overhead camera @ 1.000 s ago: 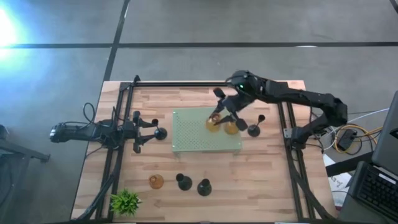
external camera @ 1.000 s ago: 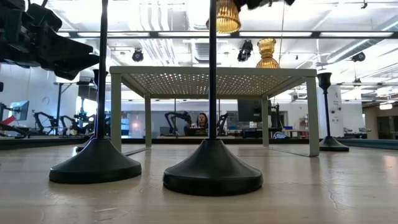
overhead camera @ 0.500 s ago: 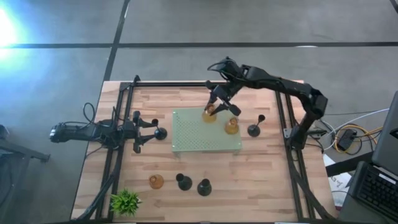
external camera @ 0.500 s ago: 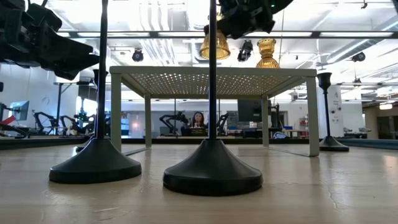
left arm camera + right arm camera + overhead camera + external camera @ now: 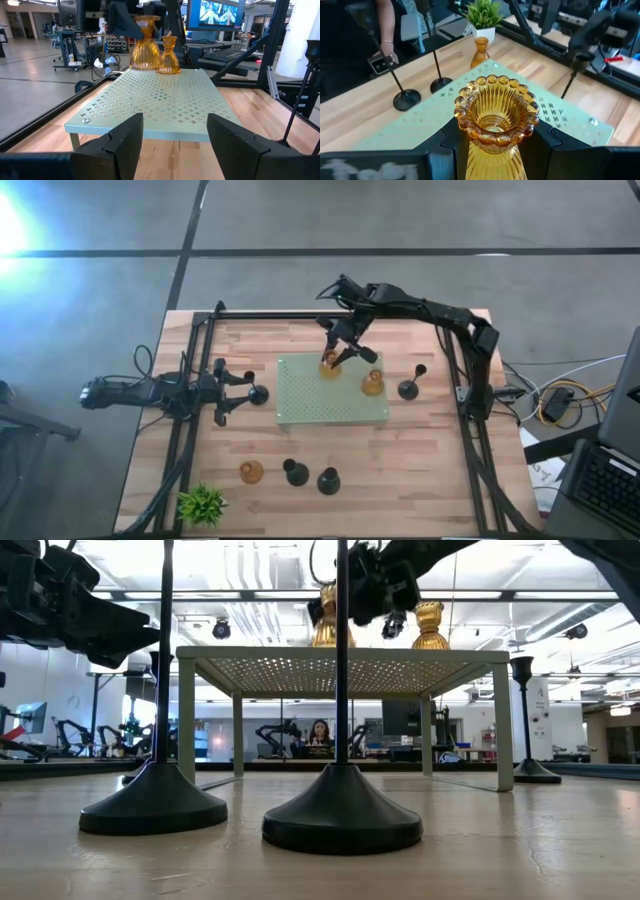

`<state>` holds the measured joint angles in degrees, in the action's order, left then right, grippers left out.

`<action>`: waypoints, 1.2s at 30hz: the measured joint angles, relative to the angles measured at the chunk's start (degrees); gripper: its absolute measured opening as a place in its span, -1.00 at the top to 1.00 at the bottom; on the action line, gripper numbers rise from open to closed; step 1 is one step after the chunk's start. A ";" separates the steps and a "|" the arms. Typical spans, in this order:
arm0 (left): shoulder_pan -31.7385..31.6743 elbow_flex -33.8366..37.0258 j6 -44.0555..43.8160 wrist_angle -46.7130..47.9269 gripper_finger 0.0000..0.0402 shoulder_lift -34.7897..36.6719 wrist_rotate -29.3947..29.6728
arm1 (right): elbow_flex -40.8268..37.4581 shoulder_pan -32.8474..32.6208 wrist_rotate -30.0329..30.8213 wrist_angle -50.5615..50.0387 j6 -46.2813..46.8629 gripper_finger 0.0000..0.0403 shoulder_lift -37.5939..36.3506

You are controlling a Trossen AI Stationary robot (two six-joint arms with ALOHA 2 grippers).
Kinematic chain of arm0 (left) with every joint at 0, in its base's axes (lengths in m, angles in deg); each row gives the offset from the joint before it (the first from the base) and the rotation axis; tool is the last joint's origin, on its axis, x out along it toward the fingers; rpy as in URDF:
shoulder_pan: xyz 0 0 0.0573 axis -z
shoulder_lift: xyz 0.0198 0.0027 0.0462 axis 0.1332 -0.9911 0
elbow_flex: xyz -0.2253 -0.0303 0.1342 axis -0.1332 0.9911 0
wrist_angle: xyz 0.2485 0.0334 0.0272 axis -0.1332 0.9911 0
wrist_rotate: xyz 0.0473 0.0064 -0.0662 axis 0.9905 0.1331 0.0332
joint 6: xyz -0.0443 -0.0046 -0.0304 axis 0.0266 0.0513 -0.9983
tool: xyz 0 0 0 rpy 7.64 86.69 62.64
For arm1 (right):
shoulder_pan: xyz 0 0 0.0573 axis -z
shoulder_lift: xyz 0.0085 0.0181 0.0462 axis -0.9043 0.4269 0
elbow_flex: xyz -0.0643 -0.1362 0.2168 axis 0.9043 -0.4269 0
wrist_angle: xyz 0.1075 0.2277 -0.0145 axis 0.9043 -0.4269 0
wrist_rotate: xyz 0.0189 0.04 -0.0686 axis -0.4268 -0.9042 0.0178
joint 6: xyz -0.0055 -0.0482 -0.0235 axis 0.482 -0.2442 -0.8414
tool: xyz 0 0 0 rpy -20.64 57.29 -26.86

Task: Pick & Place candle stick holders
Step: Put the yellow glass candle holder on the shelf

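The right end effector (image 5: pixel 338 352), clamped on an amber holder (image 5: pixel 496 116), sits at the board's (image 5: pixel 310 402) twelve o'clock edge; lower it upright, release only once seated flat.

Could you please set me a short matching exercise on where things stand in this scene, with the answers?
Things:
1. right pincer
2. left pincer
3. green plant
4. free amber holder on the board

Places or states:
A. near left corner of the table
B. shut on an amber holder at the board's far edge
C. open, beside a black holder
D. standing alone near the board's right edge

Pairs: 1-B, 2-C, 3-A, 4-D
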<state>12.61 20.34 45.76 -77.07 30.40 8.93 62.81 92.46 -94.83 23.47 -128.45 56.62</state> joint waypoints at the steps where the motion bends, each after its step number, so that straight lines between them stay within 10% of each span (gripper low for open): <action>1: -0.02 0.00 -0.01 -0.01 -0.12 0.00 0.02 | 0.17 0.05 0.01 -0.09 -0.16 0.39 0.56; 36: -0.01 0.00 -0.01 0.00 -0.12 0.00 0.01 | 1.66 0.04 0.64 -10.96 -19.54 0.39 3.41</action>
<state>12.60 20.34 45.74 -77.07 30.40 8.93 64.47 92.51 -94.20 12.50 -147.99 60.03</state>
